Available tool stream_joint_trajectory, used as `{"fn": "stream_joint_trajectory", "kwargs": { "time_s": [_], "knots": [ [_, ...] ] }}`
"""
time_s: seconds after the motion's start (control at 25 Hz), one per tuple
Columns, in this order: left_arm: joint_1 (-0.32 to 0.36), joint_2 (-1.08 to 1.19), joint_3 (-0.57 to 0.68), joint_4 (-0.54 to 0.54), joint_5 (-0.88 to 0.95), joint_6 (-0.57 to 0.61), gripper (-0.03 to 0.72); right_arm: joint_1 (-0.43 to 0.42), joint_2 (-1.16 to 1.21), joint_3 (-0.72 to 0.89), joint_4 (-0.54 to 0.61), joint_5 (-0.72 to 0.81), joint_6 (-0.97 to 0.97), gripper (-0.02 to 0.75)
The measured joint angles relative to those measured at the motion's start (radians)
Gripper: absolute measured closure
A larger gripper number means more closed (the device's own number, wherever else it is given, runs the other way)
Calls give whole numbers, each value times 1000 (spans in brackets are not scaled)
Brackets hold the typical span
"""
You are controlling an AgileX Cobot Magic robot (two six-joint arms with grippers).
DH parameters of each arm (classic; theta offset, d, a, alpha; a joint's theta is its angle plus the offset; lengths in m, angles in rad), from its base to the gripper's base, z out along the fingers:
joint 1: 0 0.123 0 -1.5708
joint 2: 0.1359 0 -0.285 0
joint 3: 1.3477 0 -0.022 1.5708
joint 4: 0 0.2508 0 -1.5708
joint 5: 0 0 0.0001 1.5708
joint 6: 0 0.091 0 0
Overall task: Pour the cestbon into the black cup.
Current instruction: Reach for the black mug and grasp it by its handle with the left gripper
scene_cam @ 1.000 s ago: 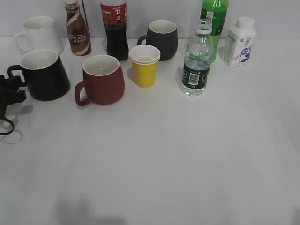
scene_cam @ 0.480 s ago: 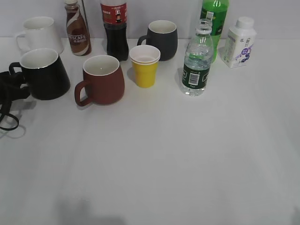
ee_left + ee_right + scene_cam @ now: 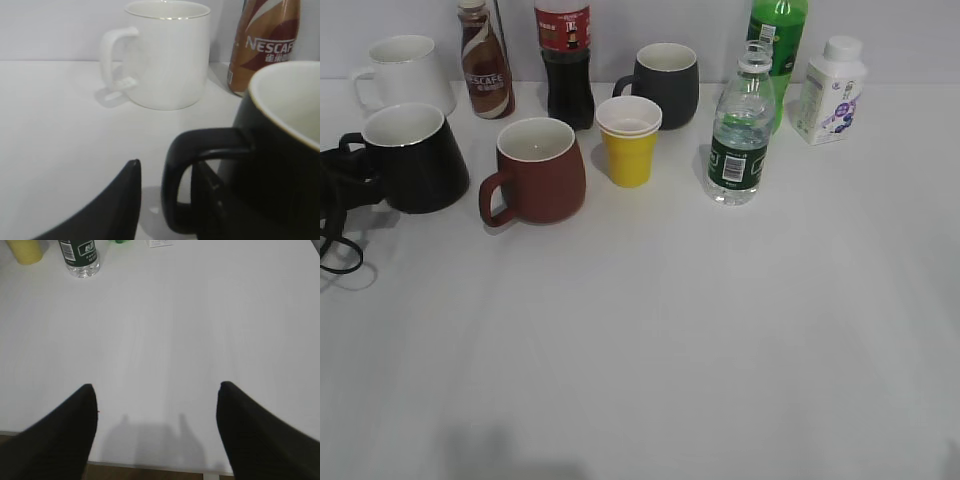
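Left wrist view has the left claw right at the black cup: one finger stands outside the loop handle, the other pokes through the loop beside the cup wall, so the handle sits between the two fingers. Whether they actually press on it I cannot tell; a sliver of table shows between the outer finger and the handle. Beyond the claw stands a white mug, and to its right, behind the black cup's rim, a brown Nescafe bottle.

From the exterior camera the same claw shows as a dark shape at the far left edge, against the black cup, with a loop of cable lying just in front of it. The cup stands upright on the table.

Over on the other side, the right claw is spread wide and empty above bare table. The cestbon stands upright well ahead of it and off to its left, untouched, with a yellow cup further left still.
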Motion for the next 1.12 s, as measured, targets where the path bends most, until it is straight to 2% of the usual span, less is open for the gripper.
{"fn": "stream_joint_trajectory", "kwargs": {
  "time_s": [0.2, 0.44, 0.52, 0.6, 0.64, 0.88, 1.12],
  "knots": [
    [0, 10, -8, 2, -1, -2, 432, 0, 0, 0, 0, 0, 0, 182],
    [0, 69, -86, 8, -15, -4, 435, 0, 0, 0, 1, 0, 0, 182],
    [0, 77, -108, 22, -10, -4, 477, 0, 0, 0, 1, 0, 0, 182],
    [1, 80, -129, 52, 1, -5, 591, 0, 0, 0, 1, 0, 0, 182],
    [2, 80, -138, 67, 3, -8, 621, 0, 0, 0, 1, 0, 0, 182],
    [2, 80, -150, 98, 8, -13, 633, 0, 0, 0, 0, 0, 0, 188],
    [2, 13, -125, 110, 65, 1, 636, 0, 15, -2, 36, -3, -23, 237]
  ]
}}
